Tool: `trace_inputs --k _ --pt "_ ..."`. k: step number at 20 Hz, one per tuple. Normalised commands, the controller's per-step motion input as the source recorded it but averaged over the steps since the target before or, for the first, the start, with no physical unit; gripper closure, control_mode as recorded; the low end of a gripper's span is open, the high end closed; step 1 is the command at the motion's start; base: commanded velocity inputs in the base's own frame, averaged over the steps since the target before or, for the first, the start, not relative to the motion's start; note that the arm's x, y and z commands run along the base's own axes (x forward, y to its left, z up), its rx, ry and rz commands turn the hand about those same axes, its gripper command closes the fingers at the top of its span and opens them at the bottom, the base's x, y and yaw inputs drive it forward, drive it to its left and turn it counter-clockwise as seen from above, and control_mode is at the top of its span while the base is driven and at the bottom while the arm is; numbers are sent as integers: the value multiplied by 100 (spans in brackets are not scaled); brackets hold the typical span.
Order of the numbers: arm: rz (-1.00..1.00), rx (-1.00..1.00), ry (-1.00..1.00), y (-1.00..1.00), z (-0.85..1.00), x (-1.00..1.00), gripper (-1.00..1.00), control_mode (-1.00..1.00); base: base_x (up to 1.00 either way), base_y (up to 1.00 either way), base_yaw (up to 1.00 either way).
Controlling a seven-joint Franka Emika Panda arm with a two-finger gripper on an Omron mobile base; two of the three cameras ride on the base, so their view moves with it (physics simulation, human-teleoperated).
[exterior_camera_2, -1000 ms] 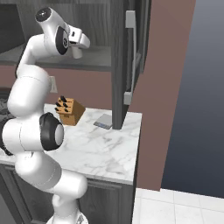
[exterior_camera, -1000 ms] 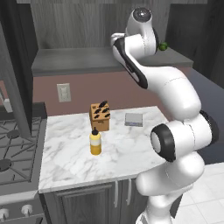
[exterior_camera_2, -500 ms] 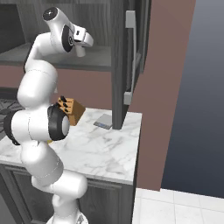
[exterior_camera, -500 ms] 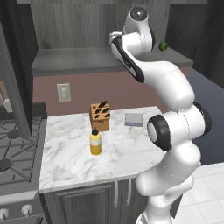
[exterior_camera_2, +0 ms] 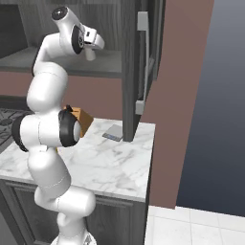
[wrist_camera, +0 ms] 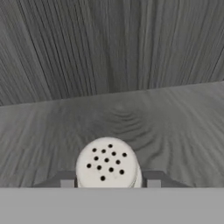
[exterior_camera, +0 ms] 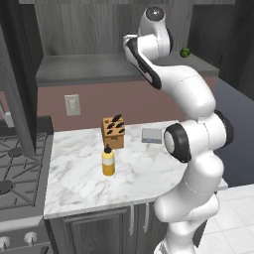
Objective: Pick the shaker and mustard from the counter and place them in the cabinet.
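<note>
jaws clamped on the shaker (wrist_camera: 108,164), its pale rounded cap dotted with dark holes.

The shaker (wrist_camera: 108,163) is cut off low in the hand view, its body hidden. The stove (exterior_camera: 15,181) runs off the left edge.

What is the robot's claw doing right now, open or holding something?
Gripper: closed on the shaker, holding it inside the cabinet, above the shelf.
</note>
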Motion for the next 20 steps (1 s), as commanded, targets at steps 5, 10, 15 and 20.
trace_inputs --k 5,10,15,20 --pt "-2 2 0 0 12 1 -100 -100 0 0 0" --pt "-2 2 0 -7 19 -17 -100 -100 0 0 0" --pt "-1 1 -1 -10 15 -48 -100 -100 0 0 0" --pt "0 0 -8 -11 -10 -96 -100 -100 0 0 0"
